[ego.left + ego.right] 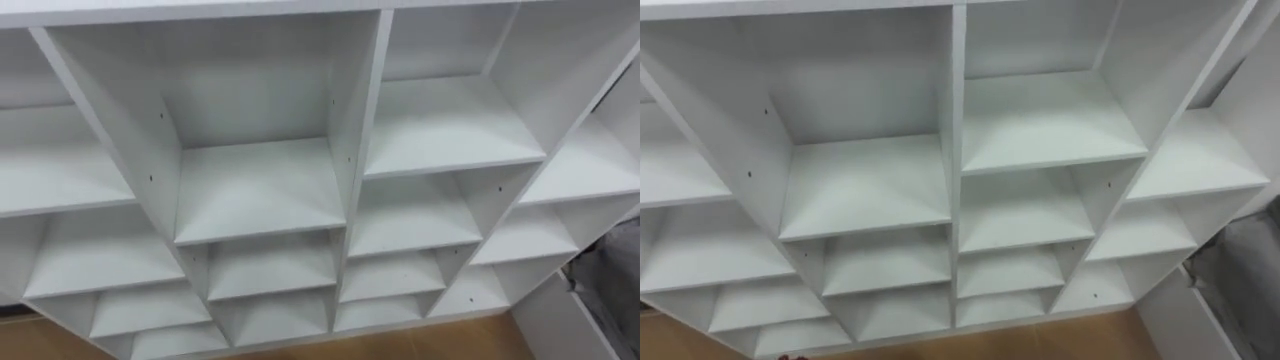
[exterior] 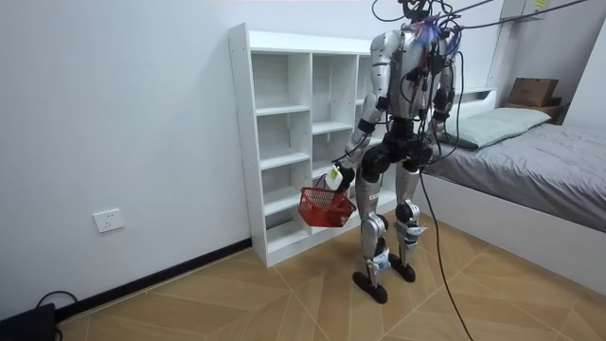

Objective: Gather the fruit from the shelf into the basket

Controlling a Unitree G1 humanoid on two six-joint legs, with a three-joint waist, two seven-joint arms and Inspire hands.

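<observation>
1. Room view is showing the left hand hanging low beside the thigh, on the room view's left of the body. Its fingers are curling round the handle of the red basket. I am judging it the left hand from the way the body is facing the shelves.
2. That basket is hanging straight below the hand with its mouth pointing up. It is sitting between the robot's legs and the lower shelves of the white closet. Whether anything is lying inside it I cannot tell.
3. From there outward, the robot is standing upright close in front of the closet. The eye views are looking down into its open compartments, with upright dividers running between the columns.
4. Each shelf board facing the head is lying bare and white. Where the fruit is I cannot tell, so neither its direction from the hand nor its long axis can be read.
5. The coming move, as I judge it, is turning on finding a compartment with fruit in it. Every compartment is opening forward of the basket hand, and about half are sitting level with it or below it. With that hand taken up by the handle, the reach is likely falling to the other arm.
</observation>
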